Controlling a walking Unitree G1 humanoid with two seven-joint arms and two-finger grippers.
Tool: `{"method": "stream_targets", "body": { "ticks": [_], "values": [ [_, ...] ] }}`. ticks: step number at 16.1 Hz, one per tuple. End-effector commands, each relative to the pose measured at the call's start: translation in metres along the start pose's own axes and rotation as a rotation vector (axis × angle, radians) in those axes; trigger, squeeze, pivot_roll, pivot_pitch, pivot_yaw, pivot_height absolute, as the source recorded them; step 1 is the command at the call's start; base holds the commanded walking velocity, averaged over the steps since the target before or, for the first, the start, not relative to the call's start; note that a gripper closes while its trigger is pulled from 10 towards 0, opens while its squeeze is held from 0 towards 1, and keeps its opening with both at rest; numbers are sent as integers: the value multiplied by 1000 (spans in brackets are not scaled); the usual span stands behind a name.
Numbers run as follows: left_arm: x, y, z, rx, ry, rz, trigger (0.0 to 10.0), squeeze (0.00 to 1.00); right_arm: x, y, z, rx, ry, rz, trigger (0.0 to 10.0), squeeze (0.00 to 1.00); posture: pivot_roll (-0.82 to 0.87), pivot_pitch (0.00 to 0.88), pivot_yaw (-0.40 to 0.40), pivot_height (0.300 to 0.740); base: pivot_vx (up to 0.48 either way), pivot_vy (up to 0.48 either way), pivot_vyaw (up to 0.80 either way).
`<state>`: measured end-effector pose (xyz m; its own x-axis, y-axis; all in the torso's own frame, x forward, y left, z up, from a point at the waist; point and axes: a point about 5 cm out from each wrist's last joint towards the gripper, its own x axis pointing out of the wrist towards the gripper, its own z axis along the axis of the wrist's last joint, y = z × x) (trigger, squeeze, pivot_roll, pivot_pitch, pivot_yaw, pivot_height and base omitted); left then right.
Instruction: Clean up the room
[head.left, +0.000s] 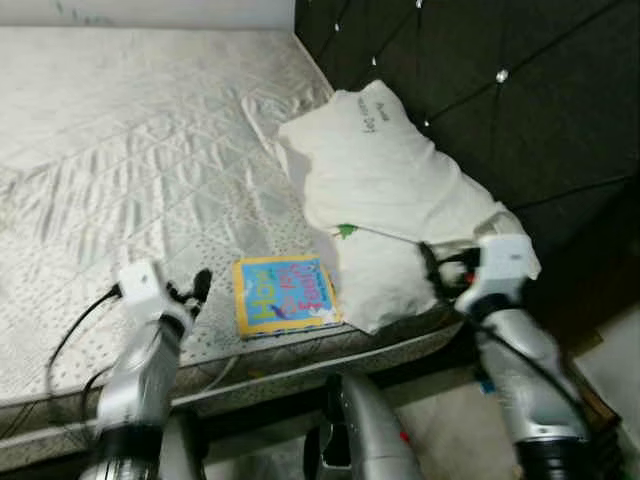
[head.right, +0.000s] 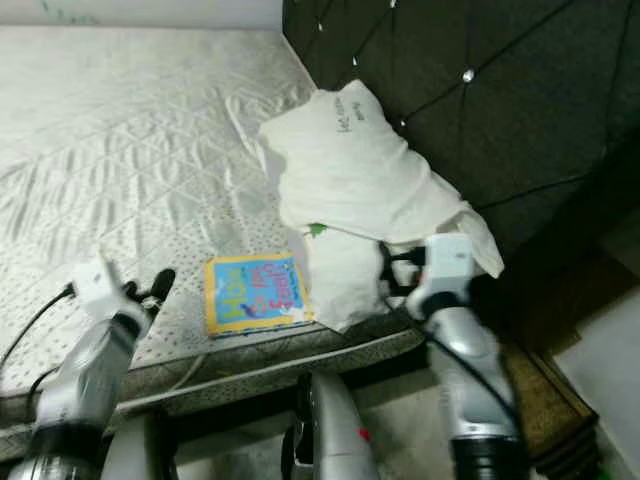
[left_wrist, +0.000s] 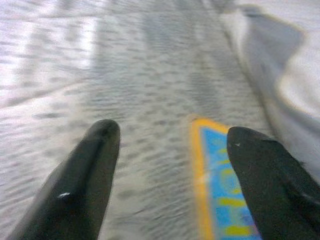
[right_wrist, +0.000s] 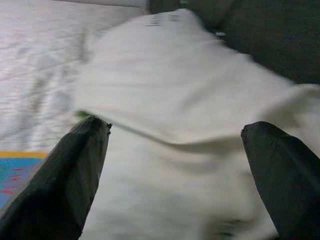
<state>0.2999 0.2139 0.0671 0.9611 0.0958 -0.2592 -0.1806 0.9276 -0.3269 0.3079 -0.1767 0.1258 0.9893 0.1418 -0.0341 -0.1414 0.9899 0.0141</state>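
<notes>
A blue book with a yellow border (head.left: 283, 295) lies flat near the front edge of the bare mattress (head.left: 130, 170). Beside it on the right, white pillows (head.left: 385, 185) are piled against the dark headboard. My left gripper (head.left: 195, 290) hovers open just left of the book; the left wrist view has the book (left_wrist: 220, 200) between its fingers (left_wrist: 85, 185). My right gripper (head.left: 435, 270) is open at the near edge of the lower pillow (right_wrist: 170, 170), whose white cloth spans the gap between its fingers (right_wrist: 65, 180).
A dark tufted headboard (head.left: 500, 90) stands behind the pillows. The bed frame's edge (head.left: 300, 365) runs across below the book. My own silver body (head.left: 370, 430) shows low in the middle. A brownish mat (head.right: 545, 400) lies on the floor at the right.
</notes>
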Motion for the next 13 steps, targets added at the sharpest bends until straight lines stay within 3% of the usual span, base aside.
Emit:
{"method": "stream_targets", "body": {
  "ticks": [1, 3, 6, 9, 13],
  "values": [
    [-12, 1, 8, 59, -53, 18, 10000, 1000, 0, 3, -2, 19, 3, 17, 10000, 0, -101, 75, -112, 578, 0, 0, 0],
    [-37, 7, 15, 145, -138, 52, 10000, 1000, 5, 16, -6, 82, 26, 59, 10000, 0, -68, 57, -102, 578, 0, 0, 0],
    [-59, 11, 27, 224, -240, 98, 10000, 1000, 12, 32, -7, 171, 28, 110, 10000, 0, -37, 22, -85, 578, 0, 0, 0],
    [-65, 3, 31, 259, -271, 73, 10000, 1000, 22, 42, -1, 207, -12, 141, 10000, 0, -10, 0, -76, 578, 0, 0, 0],
    [-55, -8, 41, 243, -325, 29, 10000, 1000, 38, 48, 13, 265, -71, 172, 10000, 0, 10, 0, -73, 607, 0, 0, 0]
  ]
}}
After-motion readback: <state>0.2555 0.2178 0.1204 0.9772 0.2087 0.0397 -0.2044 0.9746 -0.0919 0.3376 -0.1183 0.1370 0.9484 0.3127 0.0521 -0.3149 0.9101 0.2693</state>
